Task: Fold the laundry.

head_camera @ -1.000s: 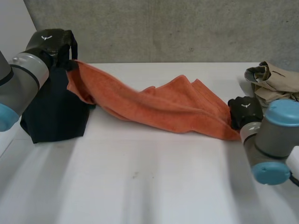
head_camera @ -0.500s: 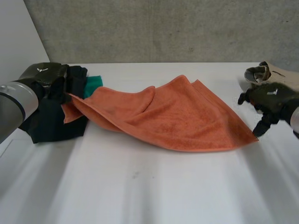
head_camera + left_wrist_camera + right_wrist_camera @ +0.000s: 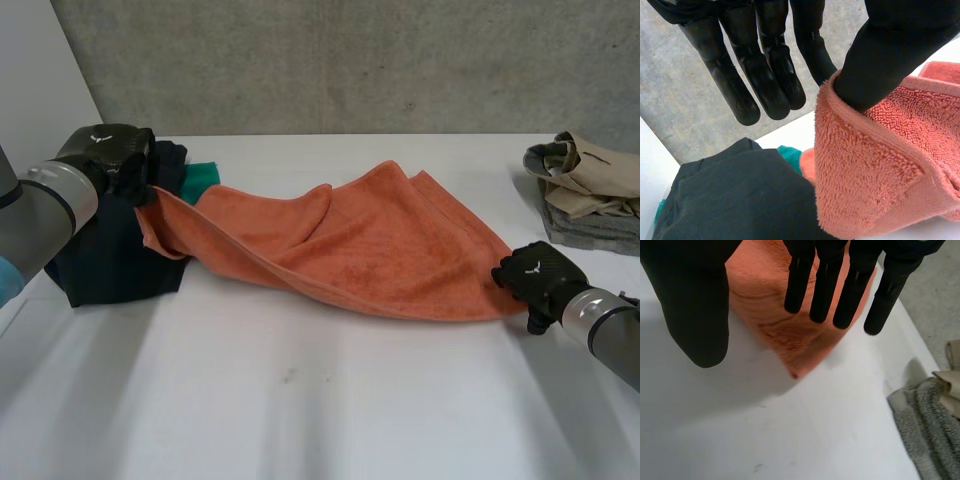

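My left hand (image 3: 775, 60) is released: the fingers are straight and stand off from the thumb, and one end of the orange towel (image 3: 370, 250) hangs looped over that thumb, lifted above a black garment (image 3: 110, 250) with a teal cloth (image 3: 203, 174) just behind it. The rest of the towel lies rumpled across the white table (image 3: 330, 400). My right hand (image 3: 825, 285) hovers over the towel's opposite corner, fingers straight, grasping nothing. A stack of grey and beige laundry (image 3: 590, 190) sits nearby.
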